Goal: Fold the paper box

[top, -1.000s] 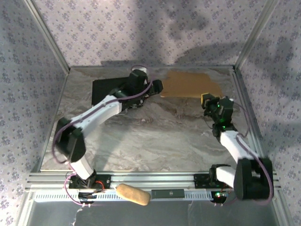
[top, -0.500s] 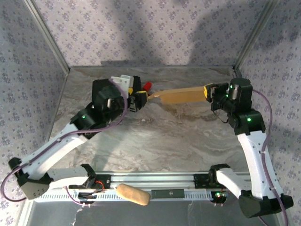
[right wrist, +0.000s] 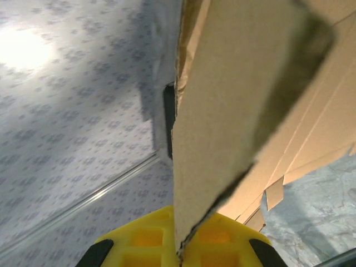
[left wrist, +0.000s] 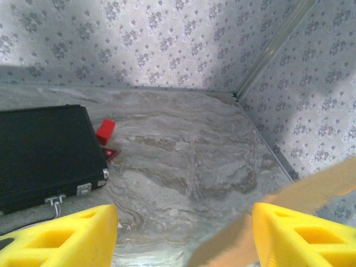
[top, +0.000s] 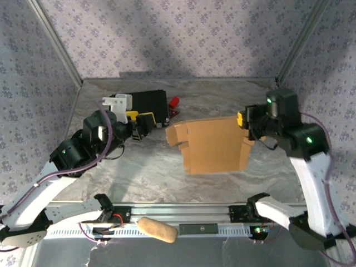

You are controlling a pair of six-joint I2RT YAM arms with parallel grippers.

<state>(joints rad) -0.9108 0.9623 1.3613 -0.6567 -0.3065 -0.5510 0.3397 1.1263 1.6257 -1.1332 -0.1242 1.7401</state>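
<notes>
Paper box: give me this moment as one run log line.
right gripper: shut on paper box edge | left gripper: open, empty, near black case | paper box: sheet, not yet folded

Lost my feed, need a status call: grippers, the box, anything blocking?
Right gripper shut on paper box edge, sheet held aloft, unfolded. Left gripper open, clear of sheet. Black case beside left gripper, not blocking.
</notes>
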